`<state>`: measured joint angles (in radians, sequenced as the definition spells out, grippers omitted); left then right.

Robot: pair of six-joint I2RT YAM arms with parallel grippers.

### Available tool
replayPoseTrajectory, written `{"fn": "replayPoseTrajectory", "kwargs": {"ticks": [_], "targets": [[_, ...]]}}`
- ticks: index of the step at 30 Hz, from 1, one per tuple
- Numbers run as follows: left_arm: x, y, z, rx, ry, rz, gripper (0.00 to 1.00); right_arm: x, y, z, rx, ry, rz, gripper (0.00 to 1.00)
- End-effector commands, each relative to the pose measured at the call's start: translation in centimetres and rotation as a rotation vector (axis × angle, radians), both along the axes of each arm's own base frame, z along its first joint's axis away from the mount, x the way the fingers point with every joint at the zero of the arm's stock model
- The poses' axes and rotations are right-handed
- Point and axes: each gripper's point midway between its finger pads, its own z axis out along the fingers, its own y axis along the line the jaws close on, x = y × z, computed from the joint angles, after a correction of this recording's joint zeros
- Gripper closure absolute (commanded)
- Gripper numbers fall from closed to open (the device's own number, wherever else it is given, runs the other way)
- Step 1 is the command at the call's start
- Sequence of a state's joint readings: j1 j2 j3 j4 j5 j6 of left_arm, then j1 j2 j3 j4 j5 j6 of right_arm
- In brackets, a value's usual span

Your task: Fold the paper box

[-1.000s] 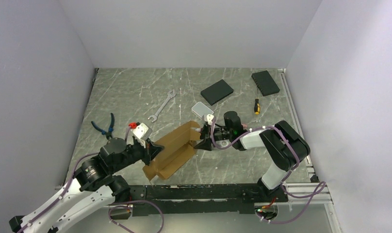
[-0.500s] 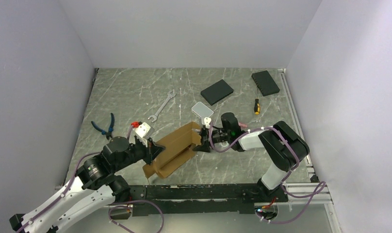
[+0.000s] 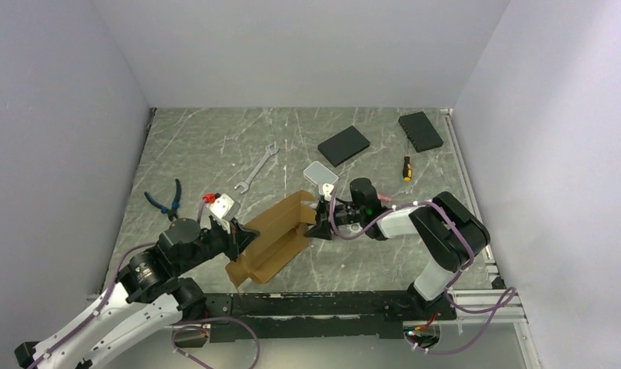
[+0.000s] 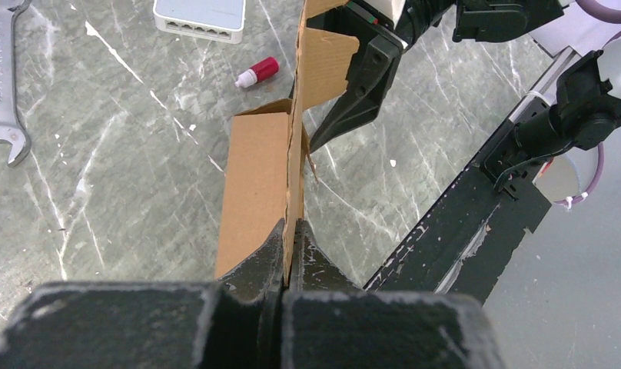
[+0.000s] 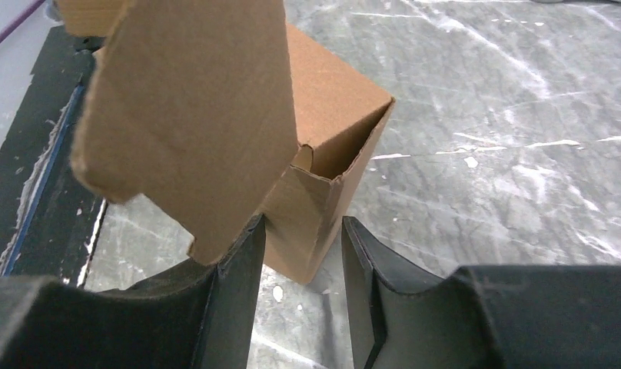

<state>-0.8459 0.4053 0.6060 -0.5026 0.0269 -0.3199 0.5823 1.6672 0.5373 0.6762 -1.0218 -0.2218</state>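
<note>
since a second ago the right gripper (image 5: 296,231) has edged leftward, fingers spread astride an end wall of the paper box (image 3: 270,240). it is held up between both arms, the left gripper (image 4: 290,234) pinching its near flap. a raised flap hides most of its inside.

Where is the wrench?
In the top view, the wrench lies left of centre, between the pliers and the white case, beyond the box.

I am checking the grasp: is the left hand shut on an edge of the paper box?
Yes, the left hand pinches a thin panel of the paper box.
</note>
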Motion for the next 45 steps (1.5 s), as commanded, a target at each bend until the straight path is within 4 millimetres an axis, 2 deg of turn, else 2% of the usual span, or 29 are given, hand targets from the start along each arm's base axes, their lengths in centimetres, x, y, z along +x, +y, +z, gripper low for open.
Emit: {"fn": "replayPoseTrajectory", "kwargs": {"ticks": [1, 6, 12, 19, 24, 32, 38, 41, 45], "targets": [[0.0, 0.1, -0.1, -0.017, 0.013, 0.017, 1.0, 1.5, 0.7, 1.8, 0.051, -0.051, -0.063, 0.55], [0.2, -0.2, -0.3, -0.018, 0.017, 0.016, 1.0, 1.6, 0.9, 1.5, 0.047, -0.041, -0.074, 0.54], [0.3, -0.5, -0.3, -0.025, 0.022, 0.015, 1.0, 0.6, 1.4, 1.3, 0.036, -0.047, -0.029, 0.52], [-0.1, -0.8, -0.2, -0.03, 0.044, -0.007, 1.0, 1.0, 1.8, 1.0, 0.025, -0.023, -0.081, 0.54], [-0.3, -0.7, -0.1, -0.054, 0.047, -0.002, 1.0, 2.8, 1.7, 1.1, 0.029, 0.003, -0.213, 0.63], [-0.1, -0.8, 0.1, -0.077, 0.052, 0.015, 1.0, 2.6, 2.1, 1.1, 0.04, 0.034, -0.221, 0.76], [-0.2, -0.9, 0.6, -0.108, 0.056, 0.018, 1.0, 3.0, 2.4, 1.4, 0.032, 0.028, -0.246, 1.0], [-0.2, -0.9, 1.0, -0.13, 0.061, 0.027, 1.0, 4.2, 2.4, 1.7, -0.006, 0.036, -0.293, 1.0], [-0.1, -0.5, 1.4, -0.16, 0.083, 0.066, 1.0, 5.5, 2.5, 2.2, -0.149, 0.053, -0.289, 1.0]]}}
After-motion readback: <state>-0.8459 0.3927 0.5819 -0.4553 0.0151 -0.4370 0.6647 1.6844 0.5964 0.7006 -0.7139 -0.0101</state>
